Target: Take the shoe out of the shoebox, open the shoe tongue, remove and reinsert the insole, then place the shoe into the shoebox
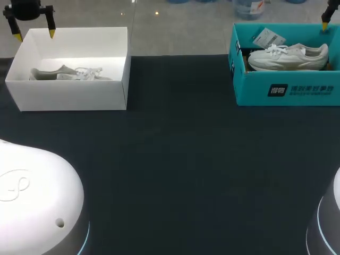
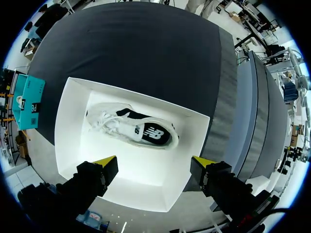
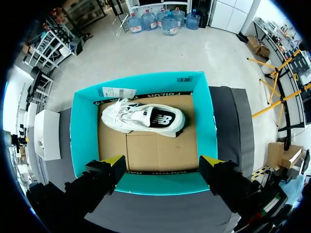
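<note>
Both arms are hovering over shoeboxes, each box holding one sneaker.
The left jaws are hanging wide apart and empty above the white shoebox (image 1: 74, 96) at the far left of the desk (image 1: 175, 159). Inside it, a white sneaker (image 2: 136, 128) with a black insole is standing upright on the box floor. The right jaws are also spread and gripping nothing, above the teal shoebox (image 3: 81, 141) at the far right. There a second sneaker (image 3: 146, 119) is lying on the brown cardboard floor near the wall away from the jaws, with a paper tag (image 3: 119, 92) just beside it.
</note>
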Tool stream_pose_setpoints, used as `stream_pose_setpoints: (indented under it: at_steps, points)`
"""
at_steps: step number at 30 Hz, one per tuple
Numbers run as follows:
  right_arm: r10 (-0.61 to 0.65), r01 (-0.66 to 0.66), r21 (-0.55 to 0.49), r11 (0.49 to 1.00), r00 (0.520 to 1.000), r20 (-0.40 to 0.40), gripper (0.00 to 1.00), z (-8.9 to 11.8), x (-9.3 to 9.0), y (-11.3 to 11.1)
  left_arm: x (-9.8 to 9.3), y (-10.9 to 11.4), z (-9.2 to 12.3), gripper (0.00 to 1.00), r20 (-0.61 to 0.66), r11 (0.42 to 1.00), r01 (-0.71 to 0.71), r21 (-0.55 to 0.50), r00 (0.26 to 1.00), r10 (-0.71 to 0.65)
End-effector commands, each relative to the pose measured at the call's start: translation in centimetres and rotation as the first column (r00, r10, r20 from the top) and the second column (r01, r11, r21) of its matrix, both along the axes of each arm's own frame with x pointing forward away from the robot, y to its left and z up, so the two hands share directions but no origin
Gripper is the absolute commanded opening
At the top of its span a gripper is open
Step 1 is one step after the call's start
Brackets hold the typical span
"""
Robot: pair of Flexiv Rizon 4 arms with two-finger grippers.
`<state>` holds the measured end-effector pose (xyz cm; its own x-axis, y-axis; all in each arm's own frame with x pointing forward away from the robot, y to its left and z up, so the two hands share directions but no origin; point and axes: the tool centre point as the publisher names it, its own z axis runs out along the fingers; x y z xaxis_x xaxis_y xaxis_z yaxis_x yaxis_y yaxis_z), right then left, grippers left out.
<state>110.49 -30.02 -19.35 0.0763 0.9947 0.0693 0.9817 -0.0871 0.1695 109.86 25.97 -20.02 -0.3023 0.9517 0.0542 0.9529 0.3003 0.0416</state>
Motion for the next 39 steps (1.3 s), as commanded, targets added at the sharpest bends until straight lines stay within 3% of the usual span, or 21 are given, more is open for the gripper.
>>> stream_pose_setpoints:
  at_steps: [1, 3, 7, 11, 15, 23, 30, 39]
  points:
    - [0.000, 0.000, -0.001, 1.000, 1.000, -0.002, 1.00, 0.0, 0.0, 0.0, 0.0, 0.0, 0.0, 1.00, 0.000, 1.000, 0.000, 0.001, 1.000, 0.000]
    - [-0.073, 0.073, 0.005, 0.997, 0.997, 0.009, 1.00, -1.1, 1.0, 0.2, 0.0, 0.0, 0.0, 1.00, 0.000, 1.000, 0.000, 0.001, 1.000, 0.000]
    - [-0.206, 0.205, -0.085, 0.975, 0.979, 0.000, 1.00, -2.6, 2.6, 0.6, 0.0, 0.0, 0.0, 1.00, 0.000, 1.000, 0.000, 0.001, 1.000, 0.000]
    - [-0.238, 0.239, -0.081, 0.968, 0.971, 0.018, 1.00, -3.9, 3.8, 0.5, 0.0, 0.0, 0.0, 1.00, 0.000, 1.000, 0.000, 0.001, 1.000, 0.000]
    - [-0.283, 0.279, -0.142, 0.950, 0.959, -0.011, 1.00, -5.3, 4.4, -0.4, 0.0, 0.0, 0.0, 1.00, 0.000, 1.000, 0.000, 0.001, 1.000, 0.000]
    - [-0.284, 0.277, -0.097, 0.956, 0.957, -0.064, 1.00, -8.3, 5.0, -1.9, 0.0, 0.0, 0.0, 1.00, 0.000, 1.000, 0.000, 0.001, 1.000, 0.000]
    - [-0.255, 0.239, -0.127, 0.963, 0.959, -0.124, 1.00, -11.3, 6.3, -2.4, 0.0, 0.0, 0.0, 1.00, 0.000, 1.000, 0.000, 0.001, 1.000, 0.000]
    - [-0.241, 0.218, -0.149, 0.965, 0.957, -0.160, 1.00, -13.5, 7.0, -3.1, 0.0, 0.0, 0.0, 1.00, 0.000, 1.000, 0.000, 0.001, 1.000, 0.000]
